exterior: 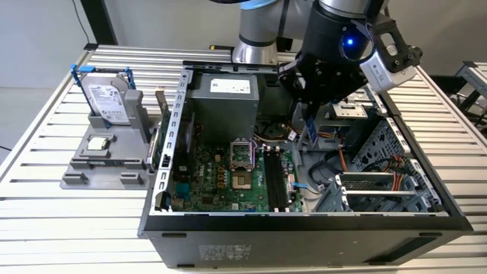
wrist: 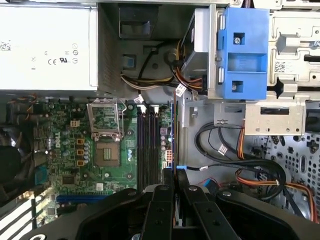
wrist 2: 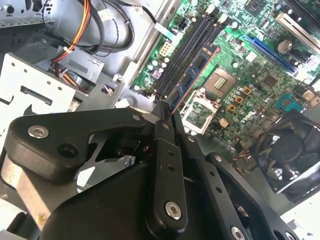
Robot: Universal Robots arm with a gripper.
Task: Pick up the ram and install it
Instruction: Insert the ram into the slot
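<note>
The ram is a thin blue-green stick with dark chips, and my gripper is shut on it, holding it on edge inside the open computer case. In the second wrist view the ram reaches out from the gripper over the black memory slots. The first wrist view has the ram edge-on, running from the gripper just beside the memory slots, on the side toward the drive cage. It hangs above the motherboard.
A hard drive in a blue frame and a small silver processor chip sit on a grey stand at the exterior view's left. Inside the case are the power supply, open processor socket, cables and drive cage.
</note>
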